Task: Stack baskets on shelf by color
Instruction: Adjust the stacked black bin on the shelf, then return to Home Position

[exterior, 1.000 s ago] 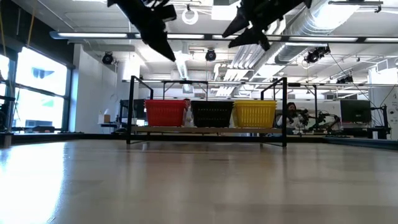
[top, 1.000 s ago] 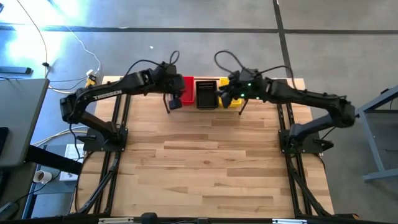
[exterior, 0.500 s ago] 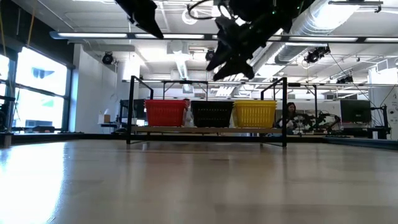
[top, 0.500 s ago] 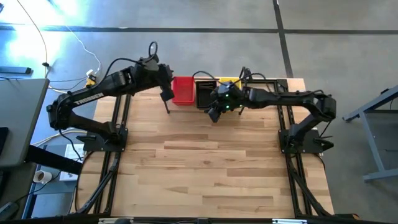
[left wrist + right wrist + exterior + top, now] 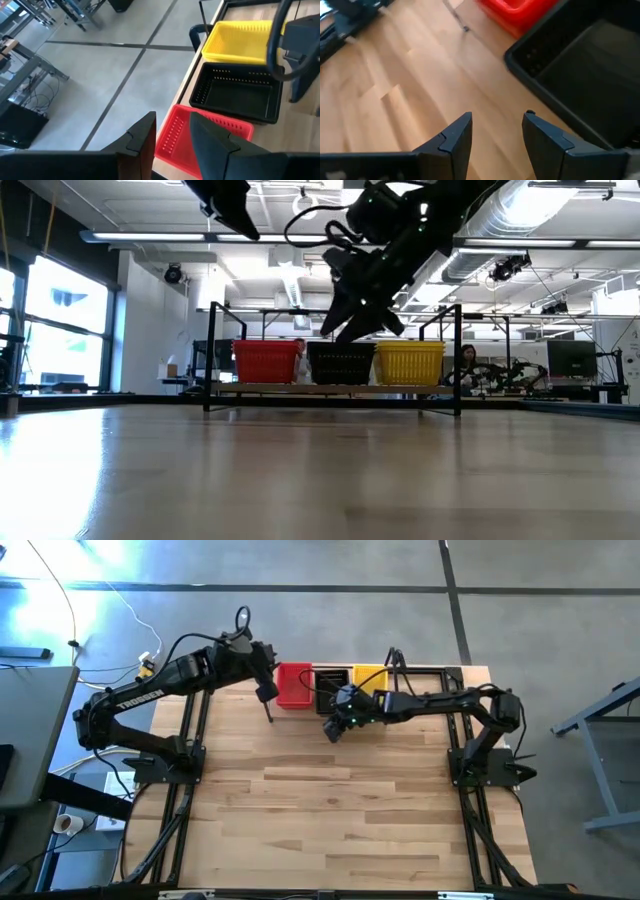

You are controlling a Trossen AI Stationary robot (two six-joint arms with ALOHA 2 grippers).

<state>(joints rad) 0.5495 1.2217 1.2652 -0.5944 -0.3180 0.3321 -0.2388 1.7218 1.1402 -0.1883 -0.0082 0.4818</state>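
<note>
right gripper point(image 5: 492, 135) part open, empty; black basket point(image 5: 590, 85) just ahead. left gripper point(image 5: 172, 137) part open over red basket point(image 5: 200, 140). retract clear of rims.

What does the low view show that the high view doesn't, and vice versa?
Low view only: the side walls of the red basket, black basket and yellow basket, level in a row on the shelf, and a person in the room behind.

High view only: the insides of the baskets from above, the bare tabletop, and which arm is which: left claw beside the red basket, right claw in front of the black one.

Both: three baskets, red, black, yellow; neither claw holds anything.
</note>
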